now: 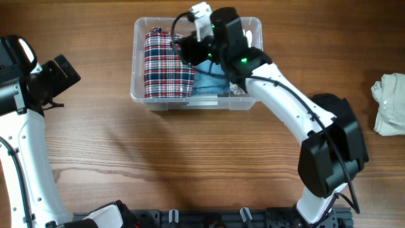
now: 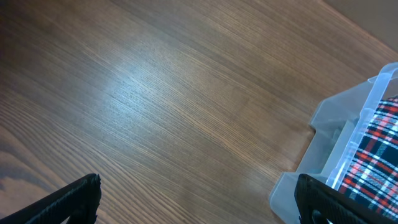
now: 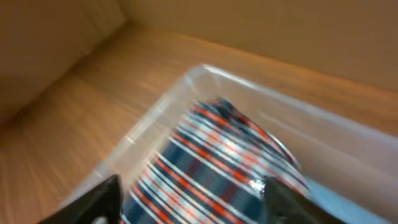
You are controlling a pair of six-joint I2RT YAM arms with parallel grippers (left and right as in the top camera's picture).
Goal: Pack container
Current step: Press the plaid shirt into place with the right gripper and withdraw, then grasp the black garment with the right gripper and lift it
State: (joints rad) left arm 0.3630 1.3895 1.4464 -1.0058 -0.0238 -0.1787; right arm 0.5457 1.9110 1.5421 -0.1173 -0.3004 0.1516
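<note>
Two dark fingers of my right gripper (image 3: pixel 189 193) stand apart, nothing clamped between them. It hangs over the container (image 1: pixel 190 104), above the back half, with my white arm crossing the near right corner. Right below the fingers lies a folded plaid cloth (image 3: pixel 205 162), a woven check of red, white and navy, filling the left side of the container from front wall to back wall. Beside it, on the right, lies a flat pale blue cloth (image 1: pixel 209 82), partly hidden under my wrist. The container itself is clear, thin plastic, rectangular with rounded corners and a thin flat rim.

My left gripper (image 2: pixel 196 193) is also spread wide and empty, well apart from the container, off its left side above the bare table (image 1: pixel 190 158), which is brown wood with a fine straight grain and a soft sheen. Far out on the right edge of the table sits a crumpled beige cloth (image 1: pixel 391 104).
</note>
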